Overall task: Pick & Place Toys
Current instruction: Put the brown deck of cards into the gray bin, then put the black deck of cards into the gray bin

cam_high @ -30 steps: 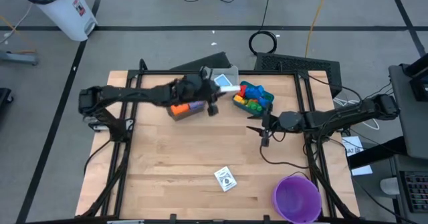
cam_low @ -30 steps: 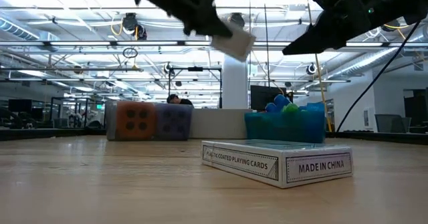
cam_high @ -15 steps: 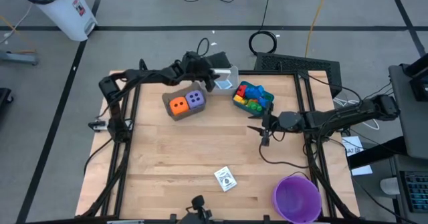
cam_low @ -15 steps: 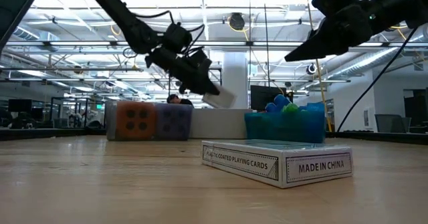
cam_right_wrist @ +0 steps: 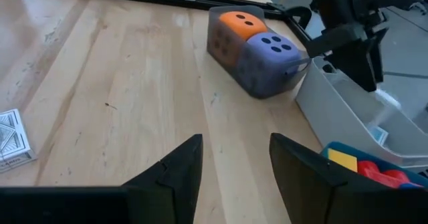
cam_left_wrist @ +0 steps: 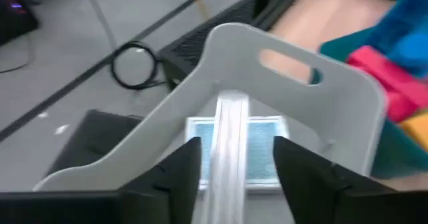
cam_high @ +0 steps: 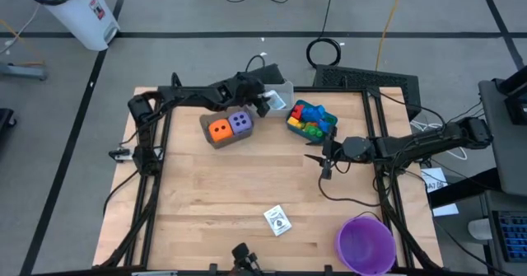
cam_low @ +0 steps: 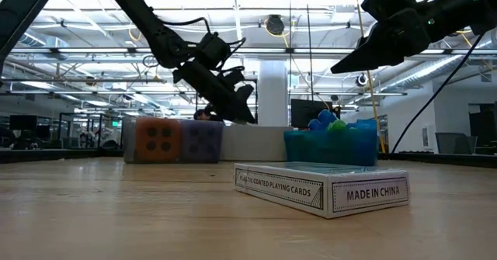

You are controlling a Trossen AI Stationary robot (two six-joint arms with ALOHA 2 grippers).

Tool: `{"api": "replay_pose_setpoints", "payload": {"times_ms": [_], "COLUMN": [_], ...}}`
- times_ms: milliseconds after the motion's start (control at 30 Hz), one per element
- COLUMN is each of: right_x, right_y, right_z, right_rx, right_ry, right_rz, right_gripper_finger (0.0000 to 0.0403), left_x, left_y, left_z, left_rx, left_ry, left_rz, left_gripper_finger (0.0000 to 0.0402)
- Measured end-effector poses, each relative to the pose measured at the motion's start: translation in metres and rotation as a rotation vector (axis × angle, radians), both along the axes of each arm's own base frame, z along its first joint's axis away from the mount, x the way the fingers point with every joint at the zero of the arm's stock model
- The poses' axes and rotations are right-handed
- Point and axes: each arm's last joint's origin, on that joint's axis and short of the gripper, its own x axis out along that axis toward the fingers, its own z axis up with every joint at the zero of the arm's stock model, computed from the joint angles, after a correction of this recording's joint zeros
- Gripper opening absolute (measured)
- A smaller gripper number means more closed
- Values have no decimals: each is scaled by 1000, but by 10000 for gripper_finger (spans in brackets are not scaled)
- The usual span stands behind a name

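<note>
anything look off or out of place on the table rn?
One thing: a card deck box lies alone near the table's front edge, skewed to it, far from the bins at the back. The dice sit in their bin, the bricks in the blue bin, a card in the grey bin. No spills.

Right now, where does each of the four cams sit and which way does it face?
High: overhead, straight down on the wooden table; both arms show.
Low: table height, across the white card box; arms above.
Left wrist: over the grey plastic bin; own fingers.
Right wrist: own fingers, toward the orange die.
Shared: the blue bin of bricks.
</note>
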Motion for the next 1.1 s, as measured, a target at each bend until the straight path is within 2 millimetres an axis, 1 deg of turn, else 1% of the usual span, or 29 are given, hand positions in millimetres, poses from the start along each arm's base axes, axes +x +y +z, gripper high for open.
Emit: {"api": "replay_pose_setpoints", "payload": {"times_ms": [133,233,333,400,500,600,700,800,900,1000,1100], "right_x": [0,0,0,0,0,0,0,0,1,1,1], "right_y": [0,0,0,0,0,0,1,1,1,1,1], "right_z": [0,0,0,0,0,0,0,0,1,1,1], "right_rx": [7,7,7,7,8,8,19,47,51,51,46], "right_ry": [2,3,3,3,3,3,1,-11,-23,-22,-21], "right_rz": [-2,-2,-2,-1,2,2,9,17,16,15,17], "right_gripper_finger": [169,169,169,169,169,169,169,169,169,169,169], "left_x": [3,3,2,1,-1,-3,-2,3,6,11,18], "left_y": [-5,-11,-21,-30,-50,-78,-109,-145,-183,-222,-258], "left_z": [0,6,26,43,71,98,113,113,104,90,69], "left_rx": [25,37,74,87,98,84,27,-30,-79,-76,-55], "left_ry": [22,31,11,-23,-88,-167,-217,-200,-118,-28,41], "left_rz": [63,44,6,-20,-88,-188,-321,-493,-629,-752,-875], "left_gripper_finger": [244,278,302,311,318,317,312,308,309,310,310]}}
